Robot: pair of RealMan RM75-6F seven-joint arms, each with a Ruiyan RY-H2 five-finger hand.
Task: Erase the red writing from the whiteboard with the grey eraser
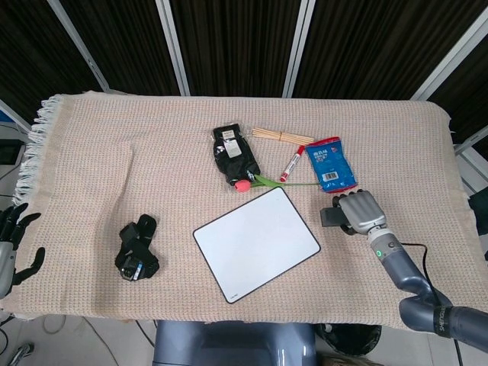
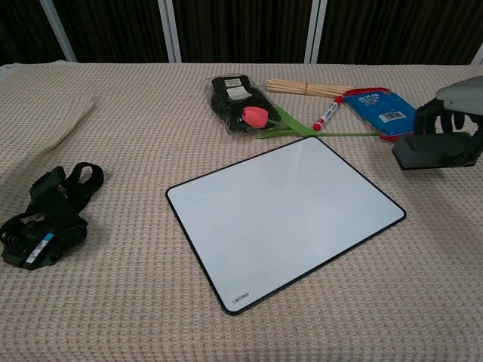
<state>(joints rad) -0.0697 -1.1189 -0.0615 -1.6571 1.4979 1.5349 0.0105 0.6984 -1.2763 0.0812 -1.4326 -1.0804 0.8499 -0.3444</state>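
Observation:
The whiteboard (image 1: pixel 255 241) (image 2: pixel 283 216) lies tilted on the cloth at centre front, and its surface shows no red writing. My right hand (image 1: pixel 360 212) (image 2: pixel 458 113) holds the grey eraser (image 1: pixel 332 218) (image 2: pixel 433 152) to the right of the board, off its edge, close to the cloth. My left hand (image 1: pixel 11 248) hangs at the far left edge of the head view with fingers spread and nothing in it; the chest view does not show it.
Behind the board lie a red marker (image 1: pixel 291 163) (image 2: pixel 326 113), a blue packet (image 1: pixel 330 163) (image 2: pixel 379 105), wooden sticks (image 1: pixel 282 136), a black bag (image 1: pixel 234 153), and a red tulip (image 1: pixel 244 184) (image 2: pixel 256 116). Black straps (image 1: pixel 137 248) (image 2: pixel 47 207) sit front left.

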